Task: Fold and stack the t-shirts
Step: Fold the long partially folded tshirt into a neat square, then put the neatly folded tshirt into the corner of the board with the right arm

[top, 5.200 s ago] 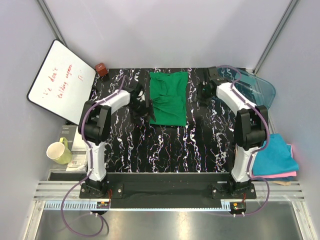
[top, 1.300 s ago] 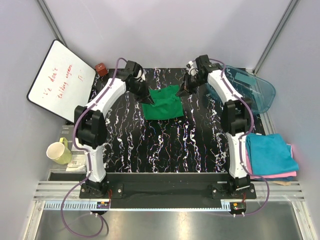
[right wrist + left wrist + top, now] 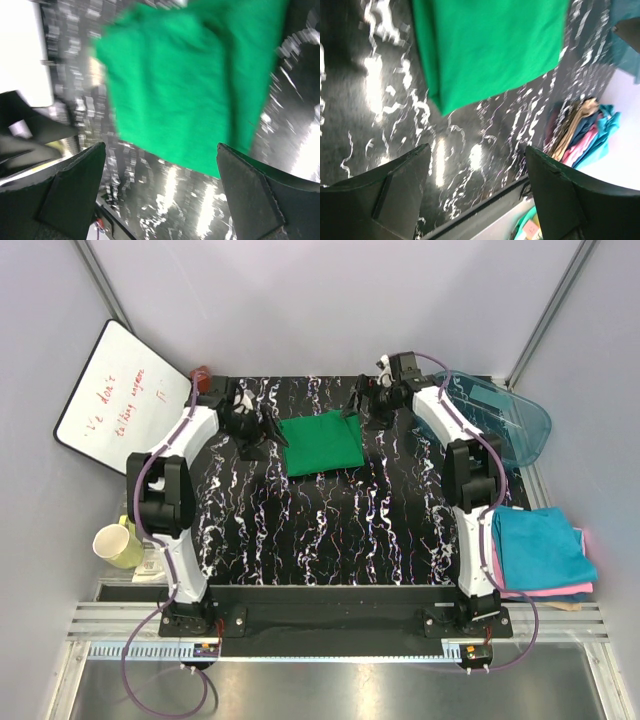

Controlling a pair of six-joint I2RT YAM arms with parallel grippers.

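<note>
T-shirt (image 3: 320,443) folded smaller, left gripper (image 3: 262,433), right gripper (image 3: 359,406) released, pulled back

Left arm (image 3: 190,435): white shells, black joints.
Right arm (image 3: 440,420): same white and black.
Cables (image 3: 124,665): purple, one per arm.
Fingers (image 3: 385,195): black wedges.

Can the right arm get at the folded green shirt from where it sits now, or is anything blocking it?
Probably yes. The right gripper is open just off the green t-shirt's right edge, nothing lies between them, and the left gripper stands off the opposite edge.
</note>
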